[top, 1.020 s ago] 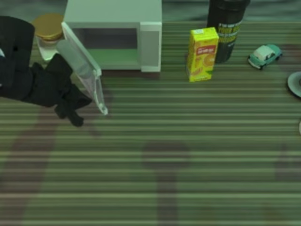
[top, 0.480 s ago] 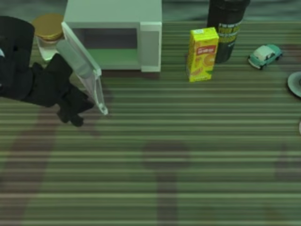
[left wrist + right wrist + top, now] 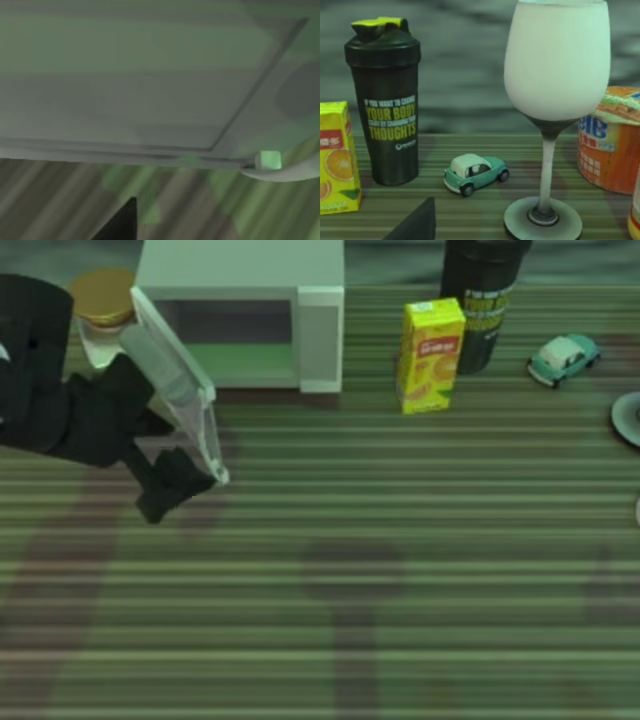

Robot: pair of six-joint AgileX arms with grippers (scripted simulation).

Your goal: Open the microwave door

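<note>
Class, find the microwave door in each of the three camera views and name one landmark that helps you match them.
Top view: the pale grey-white microwave door with a translucent window swings open at the table's left, the black left claw by its free edge.
Left wrist view: the door fills the upper picture.
Right wrist view: not in it.
Shared landmark: the green striped tabletop.

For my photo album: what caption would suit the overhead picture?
Left gripper beside the swung-open microwave door; microwave cavity exposed, with yellow juice carton, black shaker bottle and toy car alongside.
</note>
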